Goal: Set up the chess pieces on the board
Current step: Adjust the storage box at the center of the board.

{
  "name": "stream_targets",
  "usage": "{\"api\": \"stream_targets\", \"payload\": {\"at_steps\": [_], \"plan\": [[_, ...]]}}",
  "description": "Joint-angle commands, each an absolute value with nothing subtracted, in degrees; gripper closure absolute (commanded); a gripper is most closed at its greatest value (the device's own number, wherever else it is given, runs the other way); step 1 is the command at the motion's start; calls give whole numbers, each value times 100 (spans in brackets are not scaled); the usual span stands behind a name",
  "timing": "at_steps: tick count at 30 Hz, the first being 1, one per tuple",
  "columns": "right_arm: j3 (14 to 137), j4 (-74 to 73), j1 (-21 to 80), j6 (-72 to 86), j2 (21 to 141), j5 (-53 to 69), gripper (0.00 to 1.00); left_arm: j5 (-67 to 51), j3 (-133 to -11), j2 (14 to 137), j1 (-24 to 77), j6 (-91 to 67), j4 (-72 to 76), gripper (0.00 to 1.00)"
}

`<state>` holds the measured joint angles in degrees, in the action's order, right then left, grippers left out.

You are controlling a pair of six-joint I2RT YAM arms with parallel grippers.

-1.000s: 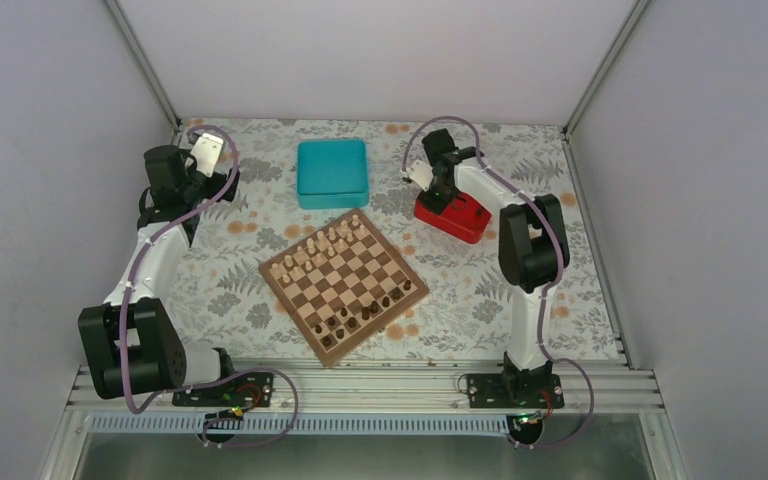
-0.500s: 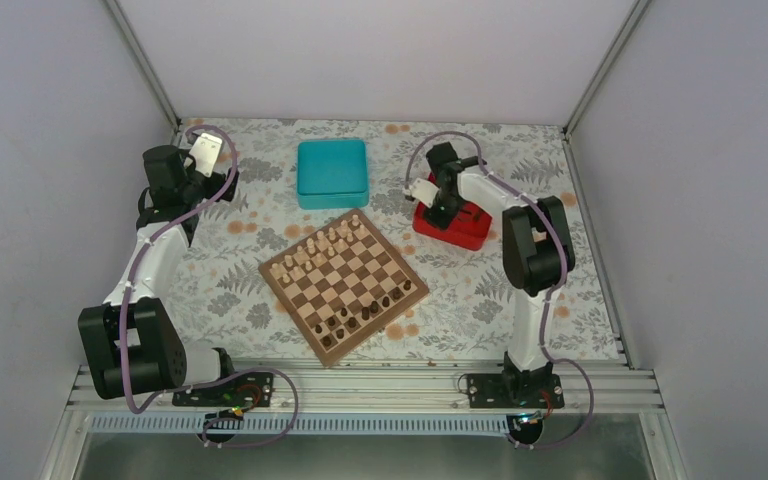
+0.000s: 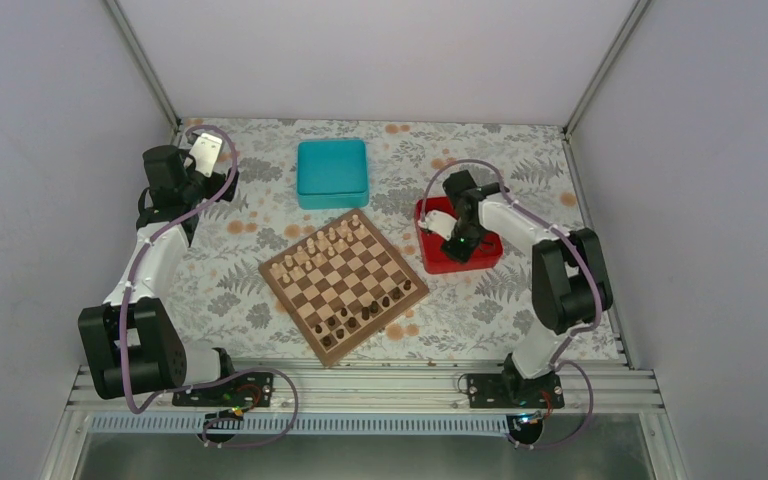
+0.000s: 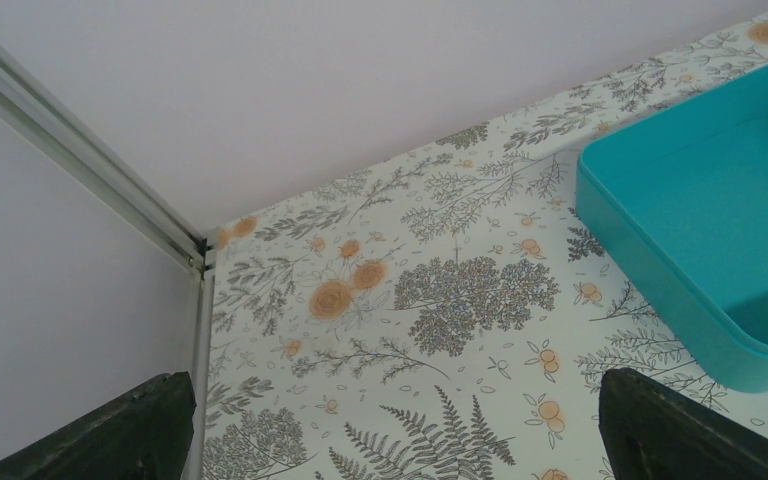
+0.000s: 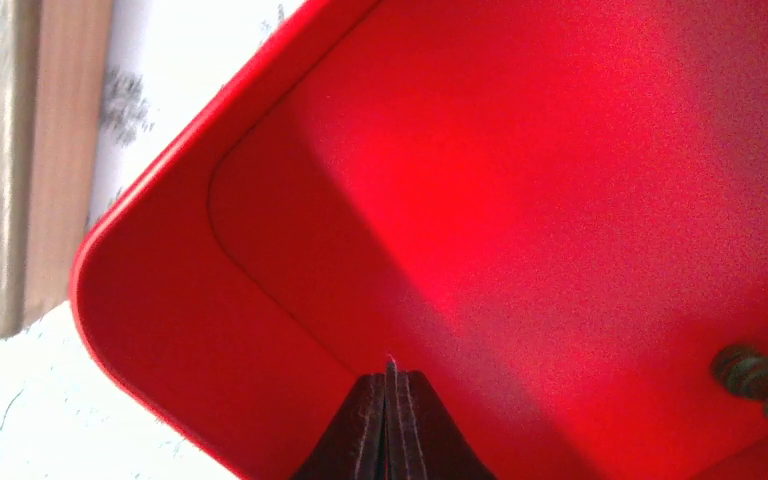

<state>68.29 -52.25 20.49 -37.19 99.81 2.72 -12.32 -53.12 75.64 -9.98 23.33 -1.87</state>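
Observation:
The board (image 3: 343,285) lies turned at an angle in the middle of the table. Several dark chess pieces (image 3: 364,311) stand along its near right edge, and pale pieces (image 3: 318,245) along its far left edge. My right gripper (image 3: 448,236) is down inside the red tray (image 3: 487,256). In the right wrist view it (image 5: 390,375) is shut, with nothing visible between its fingers, just above the tray floor (image 5: 560,180). A dark piece (image 5: 757,376) lies in the tray at the lower right. My left gripper (image 3: 207,152) is at the far left corner, open and empty (image 4: 395,420).
A teal box (image 3: 332,173) stands behind the board, and its corner shows in the left wrist view (image 4: 720,210). A wooden edge of the board (image 5: 60,150) shows left of the tray. Enclosure walls and a corner post (image 4: 80,150) are close to the left gripper.
My right arm has swung nearer and to the right. The red tray has shifted nearer and now shows its open inside. The left arm has not moved.

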Motion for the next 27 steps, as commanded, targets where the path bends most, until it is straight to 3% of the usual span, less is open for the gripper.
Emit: {"api": "stream_targets", "payload": {"at_steps": [1,11,16,18,27], "plan": [[6370,-5478,1965,-3766,9586,210,96,-1336,-5333,7589,-1026,2307,-123,0],[5654,-5524,1638,-3721,8841,-15,95,-1388,-5351,7607,-1028,2312,-142,0],[6132,-5295,1586,-3674,8524,110,79,-1417,-5420,7681,-1028,2312,-209,0],[6401,-5228,1507,-3613,8521,128,66,-1408,-5426,7669,-1028,2312,-217,0],[7204,-5359,998,-3058,9341,-54,60,-1378,-5363,7598,-1028,2320,-168,0]]}}
